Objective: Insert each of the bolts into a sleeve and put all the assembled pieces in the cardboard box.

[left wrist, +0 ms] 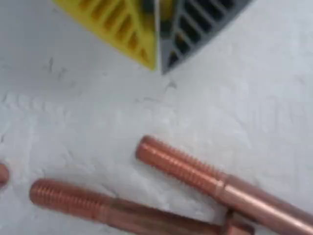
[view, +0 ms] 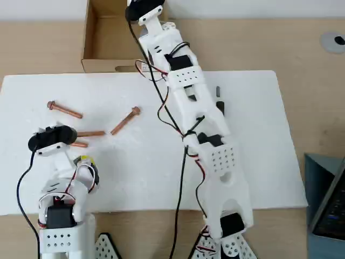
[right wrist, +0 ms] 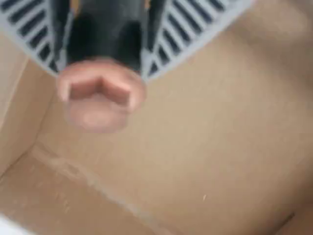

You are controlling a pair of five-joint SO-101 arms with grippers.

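The left fingers [left wrist: 122, 29], one yellow and one grey, are pressed together at their tips and nothing is held between them. They are poised just above a white foam sheet [left wrist: 73, 107], whose surface is dimpled and scuffed. Two copper bolts are seen just beyond the tips, side by side with their threaded ends towards the left. The nearer bolt [left wrist: 186, 166] is apart from the tips, and the farther bolt [left wrist: 88, 203] lies past it.

The right fingers [right wrist: 195, 24] are closed on a dark sleeve [right wrist: 105, 34]. The hexagonal copper head of a bolt [right wrist: 100, 95] sticks out past the fingertips. Beneath this piece the brown floor and walls of the cardboard box [right wrist: 220, 147] are seen.

From above, the foam sheet [view: 135, 172] is laid over a wooden tabletop [view: 43, 48], and the open box [view: 89, 38] stands at the sheet's far edge. The right arm [view: 215, 156] is stretched across the sheet, with its end over the box. The left arm [view: 59, 216] is bent low at the near edge. Two more loose bolts are spread farther out from the left fingers, one [view: 64, 109] towards the sheet's side and one [view: 125, 120] towards the middle. A laptop [view: 329, 205] and a grey disc [view: 332, 41] are placed on the tabletop off the sheet.
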